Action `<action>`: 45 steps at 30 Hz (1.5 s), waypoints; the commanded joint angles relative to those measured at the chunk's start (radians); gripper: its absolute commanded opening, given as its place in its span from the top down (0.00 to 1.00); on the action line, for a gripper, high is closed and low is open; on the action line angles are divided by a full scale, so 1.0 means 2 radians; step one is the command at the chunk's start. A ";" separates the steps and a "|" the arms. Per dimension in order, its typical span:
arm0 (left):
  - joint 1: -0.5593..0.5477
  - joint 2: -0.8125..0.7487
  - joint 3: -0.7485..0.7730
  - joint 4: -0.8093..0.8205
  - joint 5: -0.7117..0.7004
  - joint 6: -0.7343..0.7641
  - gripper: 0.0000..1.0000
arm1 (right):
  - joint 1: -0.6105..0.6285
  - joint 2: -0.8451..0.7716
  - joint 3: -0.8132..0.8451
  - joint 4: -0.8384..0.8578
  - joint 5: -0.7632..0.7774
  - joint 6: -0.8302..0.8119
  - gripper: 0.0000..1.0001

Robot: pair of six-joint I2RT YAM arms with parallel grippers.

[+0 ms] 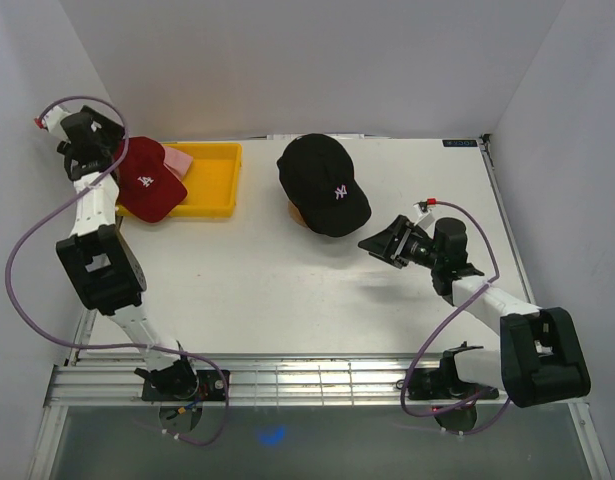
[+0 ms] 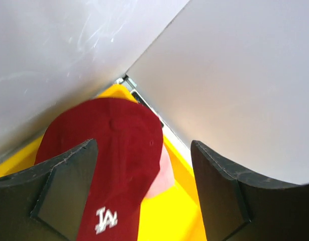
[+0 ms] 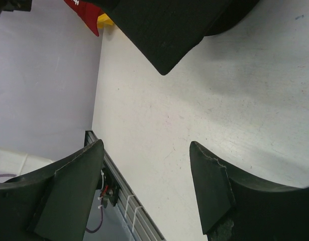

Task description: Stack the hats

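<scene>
A red cap (image 1: 147,181) with a white logo lies on a pink cap (image 1: 178,160) at the left end of the yellow tray (image 1: 213,180). A black cap (image 1: 323,183) sits on a wooden stand (image 1: 298,215) mid-table. My left gripper (image 1: 115,155) is open and empty just above the red cap's left side. In the left wrist view the red cap (image 2: 114,150) and pink cap (image 2: 162,175) show between the open fingers (image 2: 69,191). My right gripper (image 1: 378,243) is open and empty, right of the black cap's brim (image 3: 164,30).
The yellow tray (image 2: 177,211) stands at the back left against the white walls. The table's front rail with cables (image 3: 119,201) shows in the right wrist view. Bare white tabletop (image 1: 257,280) lies between the arms.
</scene>
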 commanded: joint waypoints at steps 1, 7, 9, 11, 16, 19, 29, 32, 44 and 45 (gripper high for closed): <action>-0.005 0.060 0.069 -0.104 -0.071 0.027 0.15 | 0.013 0.016 0.027 0.018 -0.004 -0.010 0.26; -0.026 0.137 0.162 -0.124 -0.106 0.091 0.16 | 0.025 0.029 0.036 0.032 -0.005 -0.006 0.26; -0.026 0.149 0.169 -0.125 -0.107 0.091 0.15 | 0.027 0.036 0.039 0.039 -0.005 -0.001 0.26; -0.028 0.156 0.171 -0.123 -0.101 0.101 0.15 | 0.033 0.039 0.040 0.044 -0.004 0.002 0.26; -0.035 0.163 0.164 -0.120 -0.103 0.113 0.16 | 0.043 0.043 0.037 0.054 0.003 0.006 0.26; -0.035 0.161 0.162 -0.123 -0.107 0.109 0.31 | 0.046 0.047 0.032 0.064 0.003 0.011 0.26; -0.038 0.128 0.188 -0.136 -0.109 0.107 0.90 | 0.050 0.038 0.028 0.058 0.008 0.010 0.27; -0.038 0.116 0.191 -0.141 -0.108 0.102 0.95 | 0.052 0.033 0.035 0.044 0.011 0.004 0.27; -0.038 0.055 0.215 -0.176 -0.071 0.054 1.00 | 0.065 0.003 0.058 0.001 0.030 -0.004 0.27; -0.038 0.049 0.215 -0.179 -0.068 0.044 1.00 | 0.066 0.000 0.061 -0.002 0.031 -0.004 0.27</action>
